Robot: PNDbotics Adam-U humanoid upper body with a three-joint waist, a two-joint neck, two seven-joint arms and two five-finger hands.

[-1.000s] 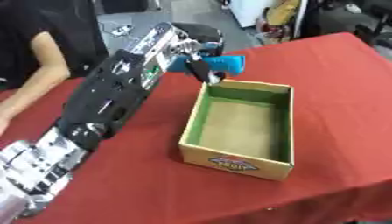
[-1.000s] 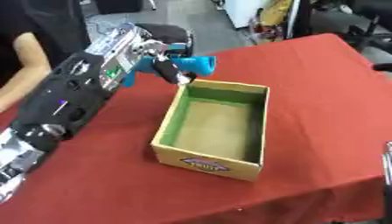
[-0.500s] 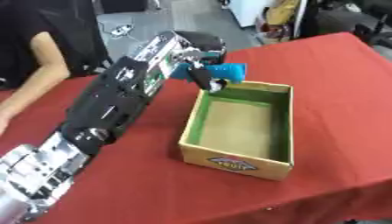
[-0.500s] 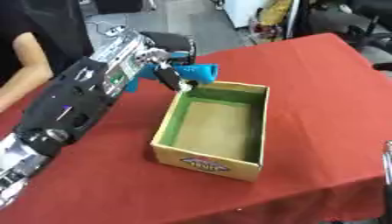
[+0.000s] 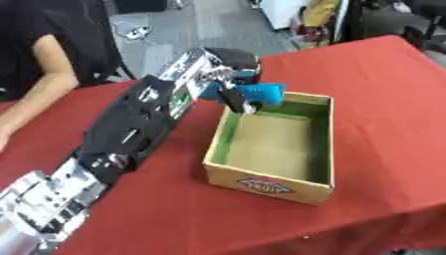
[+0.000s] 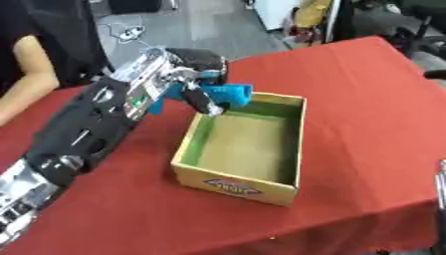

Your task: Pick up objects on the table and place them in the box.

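The robot's left hand (image 5: pixel 228 85) reaches in from the lower left across the red-covered counter (image 5: pixel 383 74), its fingers (image 6: pixel 202 100) curled round a bright blue object (image 5: pixel 258 92). The blue object is off the counter, held over the far left corner of the cardboard box (image 5: pixel 272 186), with one end jutting out over the box's open top and the dark fingers hanging just inside the near part of that corner. What the blue object is cannot be made out beyond its colour and blocky shape.

The box stands on the counter, open upward, with green inner walls, a plain brown floor and a printed label on its near outer wall. Nothing shows lying inside it.

At the lower right edge of the right eye view, to the right of the box, a sliver of the right hand (image 6: pixel 442 174) shows; whether its fingers are straight or curled cannot be told.
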